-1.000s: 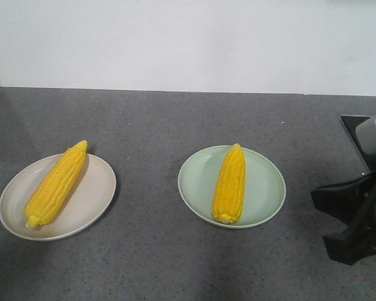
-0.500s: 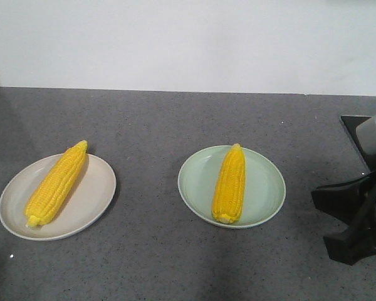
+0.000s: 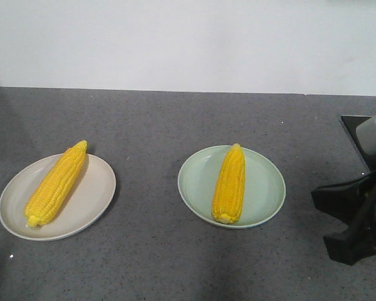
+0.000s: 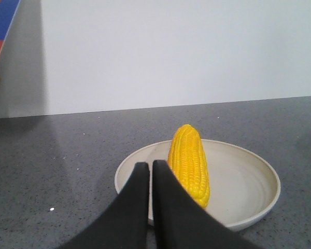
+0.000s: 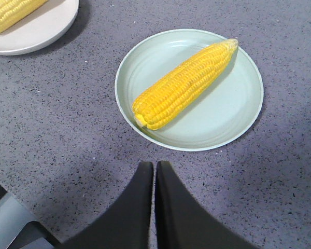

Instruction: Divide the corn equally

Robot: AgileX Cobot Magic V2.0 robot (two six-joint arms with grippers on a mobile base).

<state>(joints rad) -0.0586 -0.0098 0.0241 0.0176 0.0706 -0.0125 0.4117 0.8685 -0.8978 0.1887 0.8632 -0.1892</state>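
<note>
As plates (image 3: 100, 188) number two, cobs (image 3: 229, 182) two.

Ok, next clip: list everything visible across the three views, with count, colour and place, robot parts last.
corn on the beige plate: one, bright yellow, lying diagonally, tip over the far rim.
corn on the green plate: one, bright yellow, lying roughly along the middle.
beige plate: one, off-white, left side of the counter.
green plate: one, pale green, centre-right of the counter.
counter: one, dark grey speckled, under both plates.
wall: white, behind the counter.
black stand: one, black, right edge of the front view.
left gripper: black fingers closed together, empty, near the beige plate's near rim.
right gripper: black fingers closed together, empty, just short of the green plate.
</note>
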